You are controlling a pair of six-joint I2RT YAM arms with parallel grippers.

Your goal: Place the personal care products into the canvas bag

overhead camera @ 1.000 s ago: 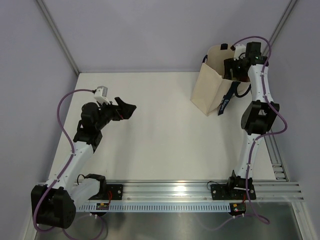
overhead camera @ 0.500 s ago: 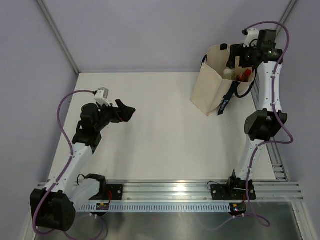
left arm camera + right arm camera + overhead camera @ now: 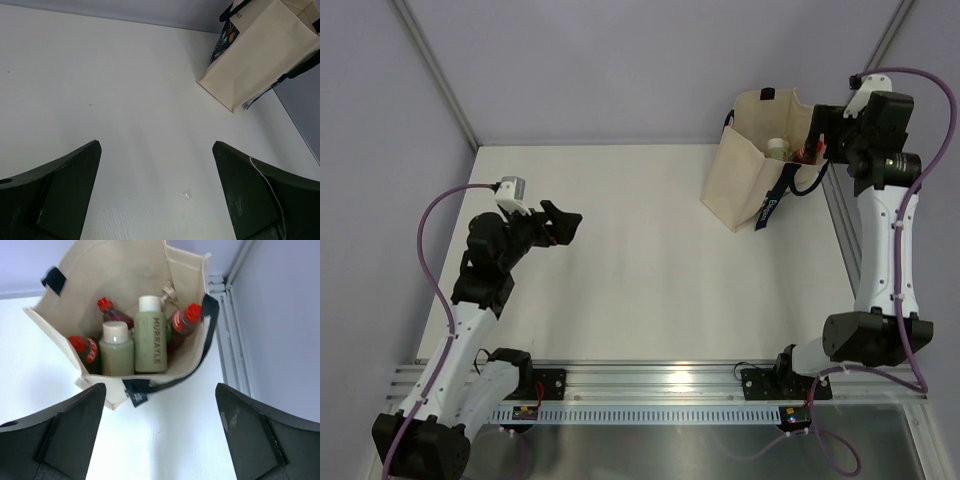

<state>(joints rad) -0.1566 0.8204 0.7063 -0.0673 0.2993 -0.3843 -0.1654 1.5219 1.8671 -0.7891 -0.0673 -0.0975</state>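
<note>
The canvas bag (image 3: pixel 745 170) stands upright at the far right of the table, its top open. In the right wrist view the bag (image 3: pixel 117 270) holds two pale white-capped bottles (image 3: pixel 116 356) (image 3: pixel 151 340), a red-capped bottle at the left (image 3: pixel 86 351), one behind (image 3: pixel 109 312) and one at the right (image 3: pixel 182 322). A beige pump head (image 3: pixel 169 291) shows at the back. My right gripper (image 3: pixel 827 128) (image 3: pixel 160 390) is open and empty, above the bag's right side. My left gripper (image 3: pixel 560 222) (image 3: pixel 156 145) is open and empty over bare table, far left of the bag (image 3: pixel 260 55).
The white table (image 3: pixel 650 260) ends at grey walls at the back and sides. An aluminium rail (image 3: pixel 850 250) runs along the right edge beside the bag, and shows in the right wrist view (image 3: pixel 227 340). Another rail (image 3: pixel 660 385) runs along the near edge.
My right gripper has lifted out of the bag and drawn back to the right, empty. My left arm has pulled back slightly to the left.
</note>
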